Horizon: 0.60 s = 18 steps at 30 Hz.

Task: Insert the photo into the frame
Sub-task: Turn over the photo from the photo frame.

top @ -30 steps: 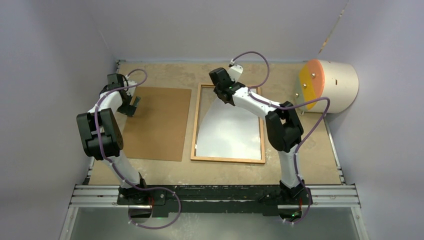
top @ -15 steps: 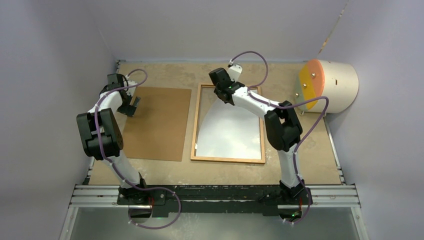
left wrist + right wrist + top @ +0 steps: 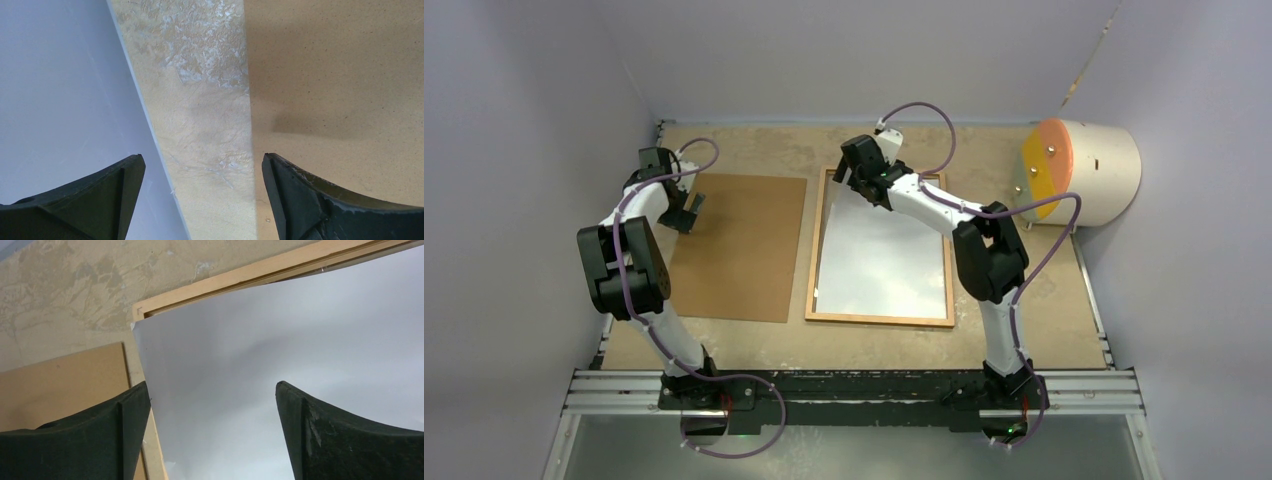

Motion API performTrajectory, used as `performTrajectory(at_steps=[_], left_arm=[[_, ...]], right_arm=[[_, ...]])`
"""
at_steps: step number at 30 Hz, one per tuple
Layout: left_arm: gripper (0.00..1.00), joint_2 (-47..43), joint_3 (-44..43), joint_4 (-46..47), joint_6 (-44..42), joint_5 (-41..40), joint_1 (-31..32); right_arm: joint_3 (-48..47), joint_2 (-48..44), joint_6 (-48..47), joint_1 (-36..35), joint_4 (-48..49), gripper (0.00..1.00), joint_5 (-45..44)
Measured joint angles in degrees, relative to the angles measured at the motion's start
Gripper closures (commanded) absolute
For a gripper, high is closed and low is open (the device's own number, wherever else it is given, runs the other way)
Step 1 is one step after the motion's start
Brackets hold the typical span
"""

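Observation:
The photo [image 3: 879, 260] lies white back up, not yet flat inside the orange-brown wooden frame [image 3: 879, 320] in the middle of the table. My right gripper [image 3: 849, 178] hovers over the frame's far left corner, open, with nothing between its fingers. In the right wrist view the photo [image 3: 280, 340] fills the space under the right gripper [image 3: 212, 385], its corner close to the frame [image 3: 240, 277] corner. My left gripper [image 3: 686, 212] stands open at the left edge of the brown backing board [image 3: 739, 245], holding nothing.
A cream drum with an orange face [image 3: 1084, 170] lies at the far right. In the left wrist view, the left gripper [image 3: 204, 157] straddles bare table [image 3: 200, 75] between the wall and the backing board [image 3: 350, 75]. Walls close in left, back and right.
My right gripper has opened and let go of the photo. The lifted far left corner has dropped a little, but the sheet does not yet lie flat in the frame. The left arm has not moved.

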State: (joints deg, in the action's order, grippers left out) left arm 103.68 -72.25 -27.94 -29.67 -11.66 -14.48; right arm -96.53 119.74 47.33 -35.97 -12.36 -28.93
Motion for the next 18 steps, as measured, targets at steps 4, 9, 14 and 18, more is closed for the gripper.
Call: performTrajectory(at_steps=[4,9,14,18], left_arm=[[0.02,0.00,0.00,0.00,0.00,0.00,0.00],[0.01,0.00,0.00,0.00,-0.04,-0.02,0.00],[0.01,0.00,0.00,-0.09,-0.04,0.00,0.00],[0.01,0.00,-0.02,-0.46,-0.04,0.00,0.00]], right_arm=[[0.00,0.00,0.04,0.00,0.55,0.01,0.00],[0.00,0.00,-0.04,0.02,1.11,0.01,-0.07],[-1.09,0.00,-0.42,0.00,0.81,0.01,0.22],[0.09,-0.66,-1.77,0.02,3.56,0.01,3.23]])
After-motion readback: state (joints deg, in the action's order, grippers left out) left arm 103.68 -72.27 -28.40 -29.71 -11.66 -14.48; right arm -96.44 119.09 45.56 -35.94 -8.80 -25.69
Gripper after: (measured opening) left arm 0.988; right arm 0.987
